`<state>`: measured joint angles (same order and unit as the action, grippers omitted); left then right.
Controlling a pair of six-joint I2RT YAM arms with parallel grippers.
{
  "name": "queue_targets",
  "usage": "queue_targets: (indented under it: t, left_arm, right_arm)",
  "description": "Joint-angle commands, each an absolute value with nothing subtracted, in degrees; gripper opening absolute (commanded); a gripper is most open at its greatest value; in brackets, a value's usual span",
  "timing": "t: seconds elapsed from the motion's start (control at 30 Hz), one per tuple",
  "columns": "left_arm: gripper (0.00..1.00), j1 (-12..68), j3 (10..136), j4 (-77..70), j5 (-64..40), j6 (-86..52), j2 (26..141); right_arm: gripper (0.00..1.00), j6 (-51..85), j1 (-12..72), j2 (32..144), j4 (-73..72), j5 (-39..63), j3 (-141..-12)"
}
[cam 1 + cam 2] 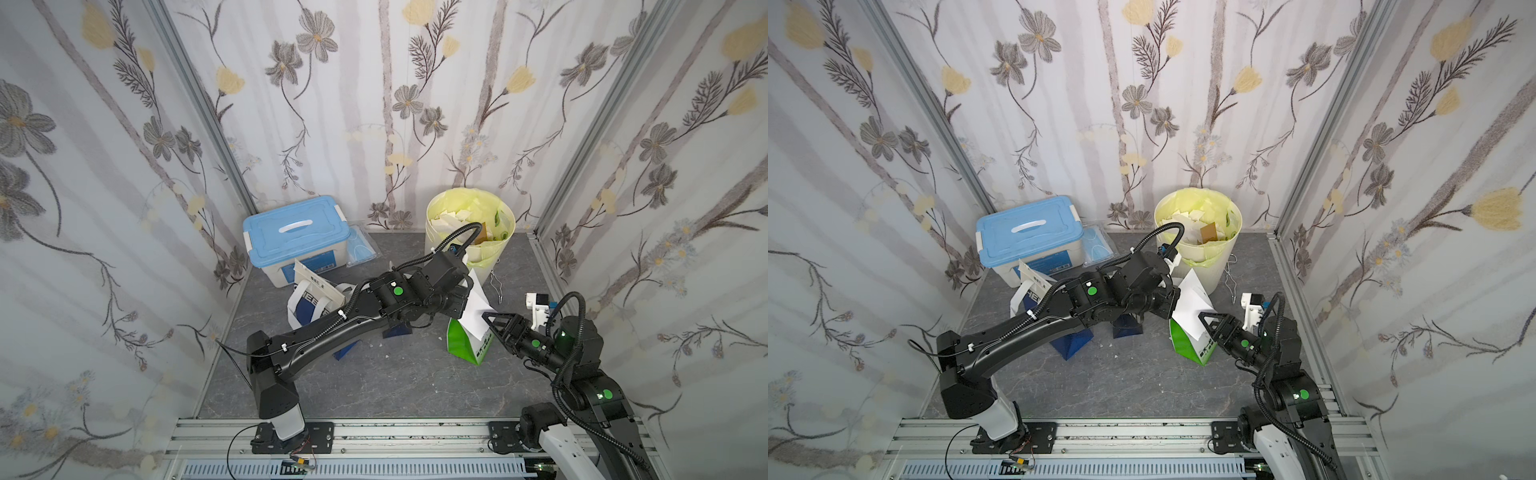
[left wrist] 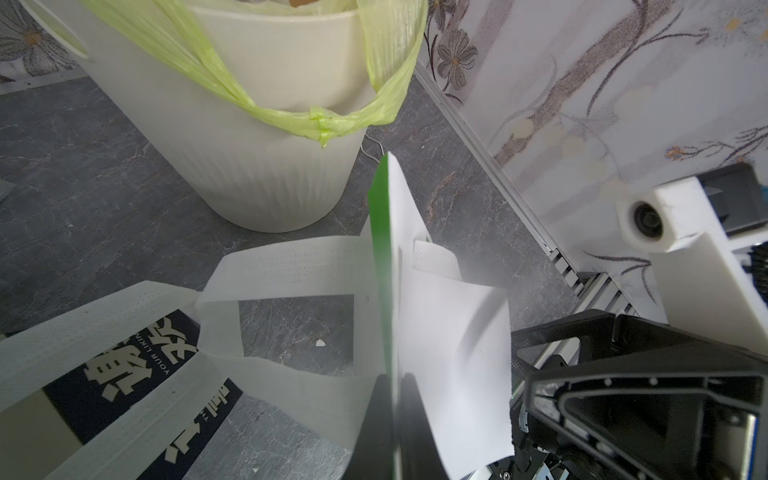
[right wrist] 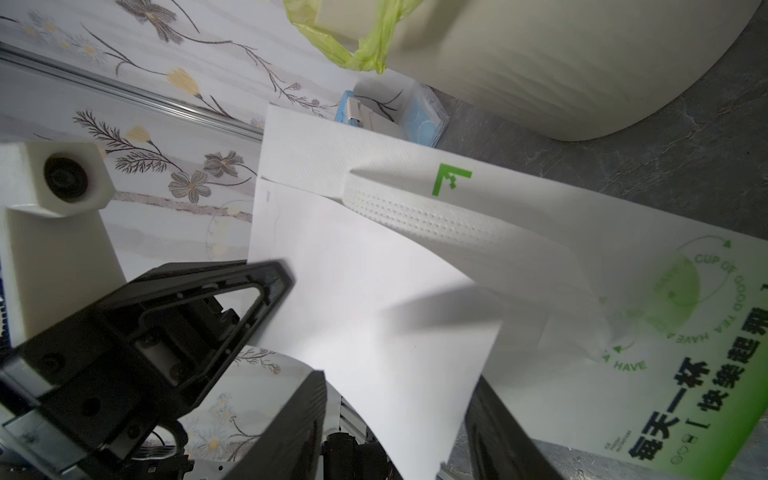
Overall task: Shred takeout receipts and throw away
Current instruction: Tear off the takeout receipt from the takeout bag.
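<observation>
A white takeout receipt (image 1: 476, 309) (image 1: 1190, 309) sticks up out of the green-and-white paper bag (image 1: 463, 345) (image 1: 1187, 345) in front of the bin. My left gripper (image 2: 397, 378) is shut on the green bag's top edge, with the receipt (image 2: 453, 353) lying against its outer finger. My right gripper (image 3: 399, 378) (image 1: 486, 318) is open, one finger on each side of the receipt's (image 3: 365, 311) lower corner. The cream bin (image 1: 490, 257) (image 2: 249, 166) with a yellow-green liner stands just behind and holds torn white paper pieces.
A blue-lidded storage box (image 1: 291, 232) and a packet of face masks (image 1: 361, 249) sit at the back left. Navy bags with white handles (image 1: 307, 307) (image 2: 137, 374) lie under my left arm. Small paper scraps (image 1: 380, 345) dot the grey tabletop. The wall rail (image 1: 544, 249) runs along the right.
</observation>
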<state>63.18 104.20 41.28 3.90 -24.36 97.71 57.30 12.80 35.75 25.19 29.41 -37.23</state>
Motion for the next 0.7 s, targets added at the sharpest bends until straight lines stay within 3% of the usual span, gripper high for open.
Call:
queue_targets:
  t: [0.0,0.1,0.27,0.4,0.67]
  left_arm:
    - [0.00,63.19,105.82,42.80,4.44,-23.23,98.69]
    - [0.00,63.28,106.65,43.29,3.95,-23.03,99.32]
    - [0.00,63.28,107.14,43.23,2.13,-23.03,100.17]
    - [0.00,63.15,107.14,42.81,0.22,-23.96,100.41]
    - [0.00,63.08,106.70,43.65,-0.75,-25.86,101.01]
  right_arm:
    - [0.55,55.97,12.83,36.43,25.23,27.86,-37.88]
    - [0.53,55.30,12.83,37.04,25.28,27.83,-37.95]
    - [0.39,55.98,12.79,38.14,22.28,29.73,-37.71]
    - [0.34,55.86,12.83,39.14,20.84,30.05,-36.88]
    - [0.09,55.07,12.83,40.44,17.49,32.97,-34.50]
